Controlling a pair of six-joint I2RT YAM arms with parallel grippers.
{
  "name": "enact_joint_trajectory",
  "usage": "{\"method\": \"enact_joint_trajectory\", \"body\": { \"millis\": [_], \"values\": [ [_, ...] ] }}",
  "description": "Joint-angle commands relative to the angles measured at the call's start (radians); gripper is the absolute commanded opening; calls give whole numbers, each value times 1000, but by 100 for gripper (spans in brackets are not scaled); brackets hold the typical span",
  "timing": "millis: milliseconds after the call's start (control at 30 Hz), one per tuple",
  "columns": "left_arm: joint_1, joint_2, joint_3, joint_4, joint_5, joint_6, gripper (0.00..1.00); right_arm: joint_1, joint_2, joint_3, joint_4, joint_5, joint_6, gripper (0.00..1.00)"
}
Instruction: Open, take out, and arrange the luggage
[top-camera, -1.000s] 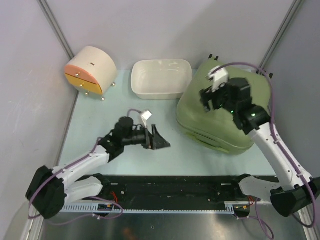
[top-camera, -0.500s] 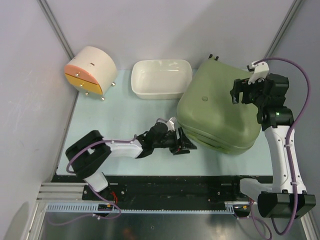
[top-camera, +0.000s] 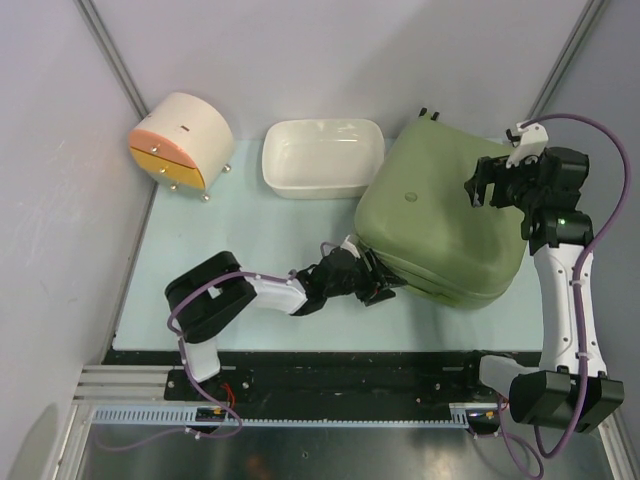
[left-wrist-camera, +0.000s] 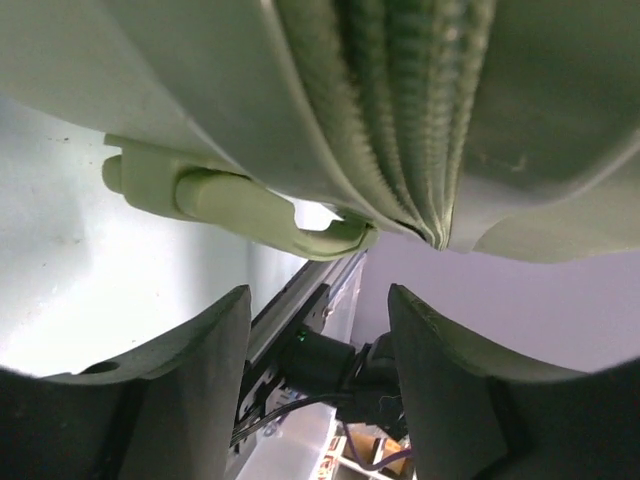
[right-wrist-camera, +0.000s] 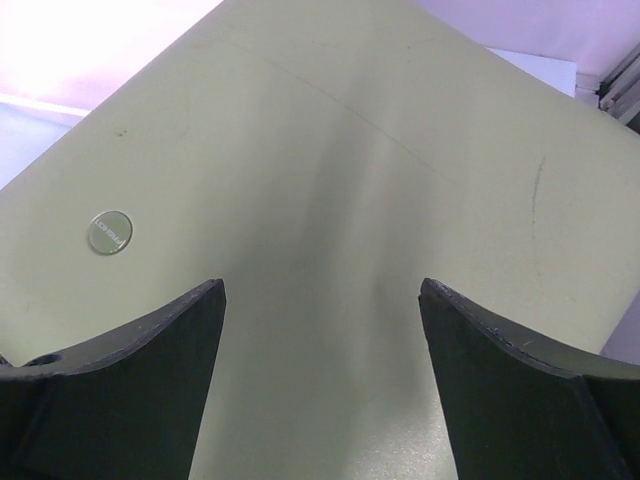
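Top external: both claws at the closed luggage (top-camera: 435, 225), which lies flat on the right side of the table (top-camera: 240, 230).
Left claw (top-camera: 385, 285) reaches low along the table to the suitcase's near-left edge; in the left wrist view its fingers stand apart with nothing between them, just below the green zipper seam (left-wrist-camera: 400, 110) and the moulded side handle (left-wrist-camera: 240, 205). Right claw (top-camera: 490, 190) hangs over the lid's far-right part, its fingers spread wide and gripping nothing; the right wrist view shows the smooth olive lid and a small round badge (right-wrist-camera: 110, 232) beneath it. A white tub (top-camera: 322, 158) sits just beside the suitcase's far-left corner, and a round drawer box (top-camera: 180, 140) stands at the far left of the table.
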Motion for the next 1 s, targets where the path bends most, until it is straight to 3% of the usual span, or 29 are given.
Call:
{"method": "enact_joint_trajectory", "body": {
  "millis": [0,33,133,233,333,400,433,467,500,533,567,667,767,967],
  "values": [
    [11,53,71,-13,-77,-82,60,-6,8,37,5,-36,23,84],
    [14,51,89,-12,-88,-62,56,-5,8,37,5,-36,26,84],
    [52,16,49,-9,-81,56,56,-9,-3,37,16,-42,29,85],
    [140,-112,-77,-10,11,200,56,-14,-26,37,17,-59,31,85],
    [229,-316,-154,-134,85,426,57,-16,-38,37,16,-71,41,86],
    [270,-482,-179,-225,105,649,57,-16,-40,37,14,-80,43,86],
    [270,-533,-171,-237,195,769,57,-17,-43,37,17,-80,41,87],
    [249,-571,-160,-274,250,1025,59,-17,-47,38,20,-76,38,88],
    [229,-603,-151,-288,313,1167,62,-19,-49,37,23,-74,29,88],
    [209,-645,-122,-315,496,1321,75,-23,-49,37,29,-71,23,88],
    [162,-653,-101,-451,515,1636,78,-28,-49,37,34,-68,23,89],
    [73,-580,-21,-661,548,2102,76,-52,-37,37,46,-68,38,91],
    [28,-409,141,-798,533,2312,64,-71,-31,38,39,-70,55,92],
    [-76,-147,355,-850,363,2544,62,-130,-37,40,-4,-108,54,92]
  ]
}}
